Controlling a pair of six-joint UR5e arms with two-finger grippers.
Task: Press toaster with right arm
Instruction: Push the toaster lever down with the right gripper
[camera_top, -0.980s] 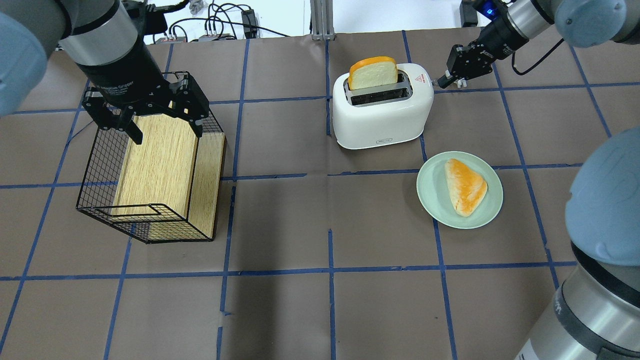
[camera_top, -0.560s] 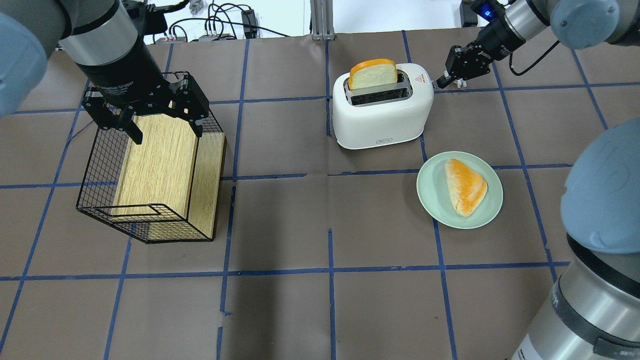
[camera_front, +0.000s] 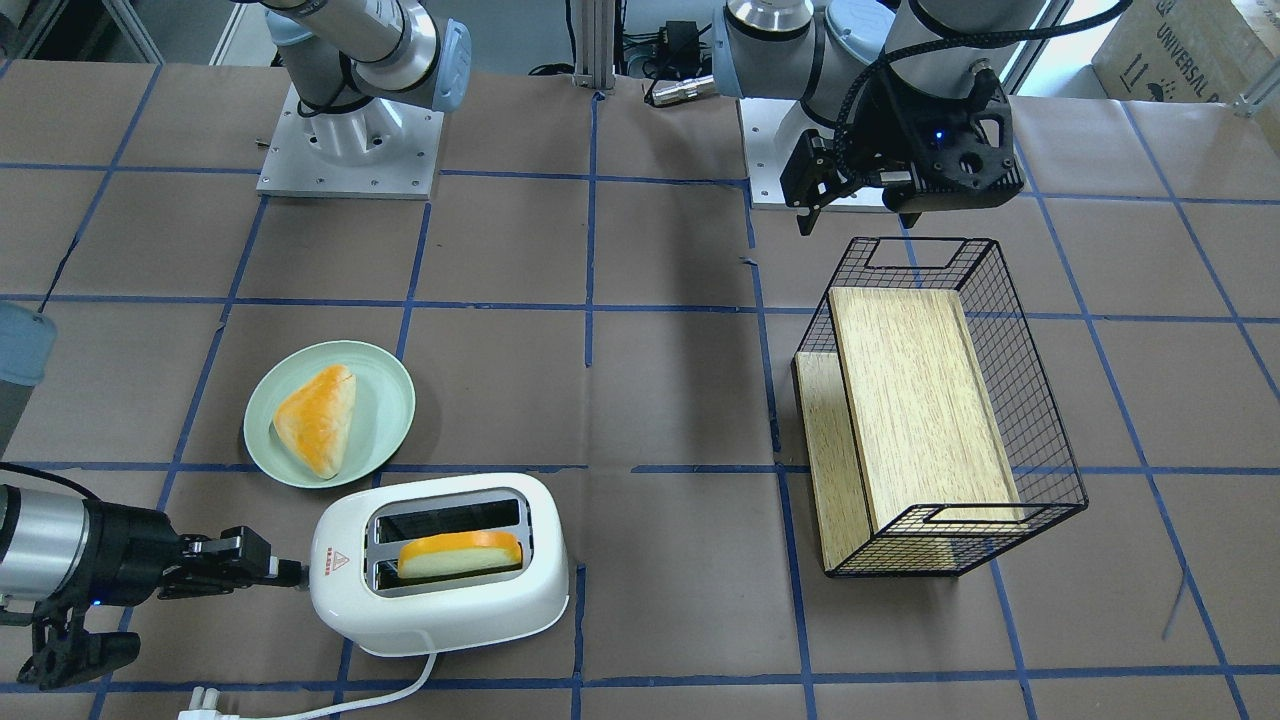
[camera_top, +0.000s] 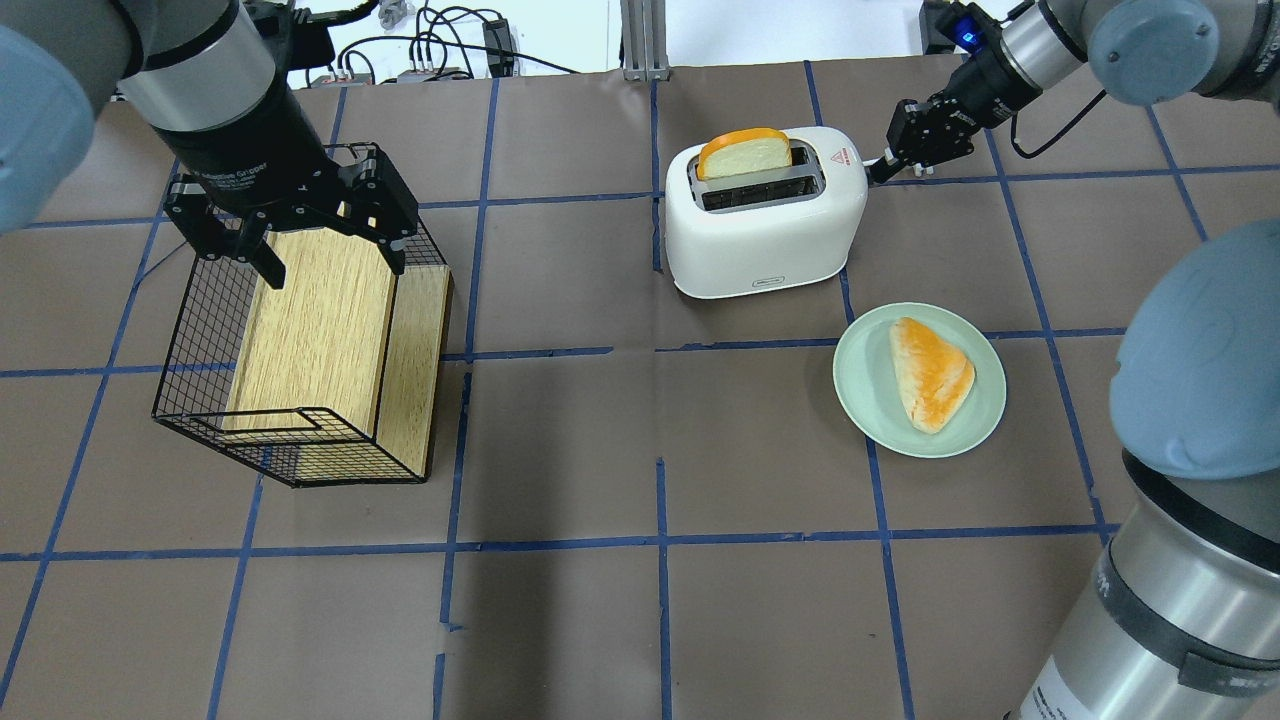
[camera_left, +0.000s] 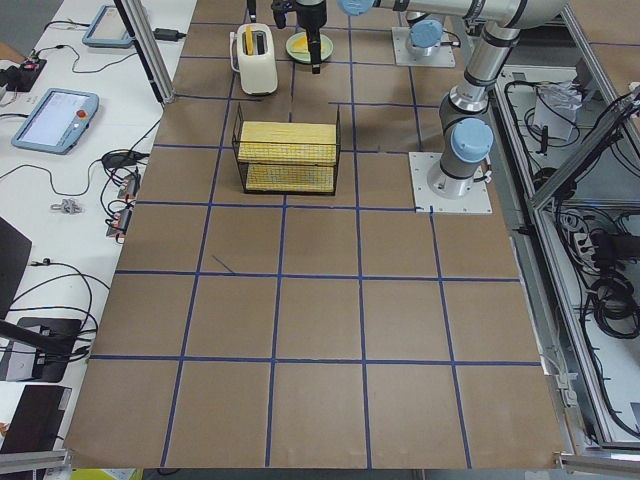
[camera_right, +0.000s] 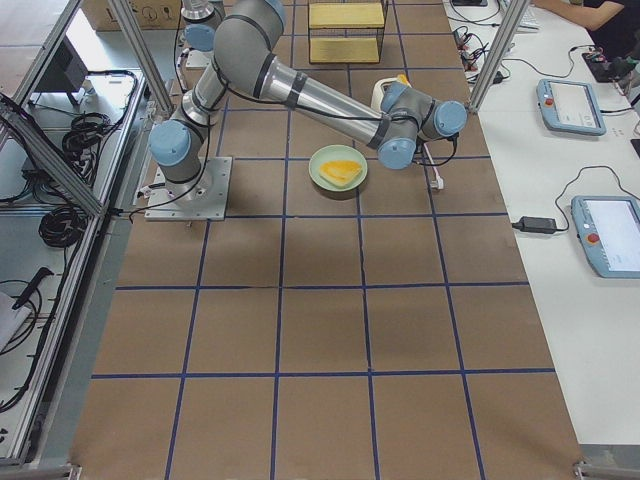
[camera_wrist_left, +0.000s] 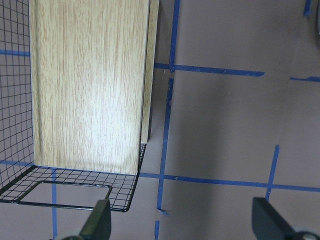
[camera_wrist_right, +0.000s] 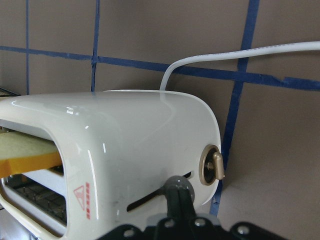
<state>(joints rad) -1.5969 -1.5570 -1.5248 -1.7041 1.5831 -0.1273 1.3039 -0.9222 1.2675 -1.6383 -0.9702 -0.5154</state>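
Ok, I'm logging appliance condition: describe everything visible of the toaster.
The toaster is white glossy plastic, rounded, upright on the table. Of two top slots, the one farther from the robot holds a bread slice. A red warning sticker marks the end carrying a lever slot and beige knob; the tip of the right gripper meets that slot. A white cord leaves its far side.

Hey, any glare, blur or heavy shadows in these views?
Right wrist view: soft glare streaks on the toaster, right gripper blurred up close. Left wrist view: left gripper out of focus. Overhead view: broad dark shadow across the table.
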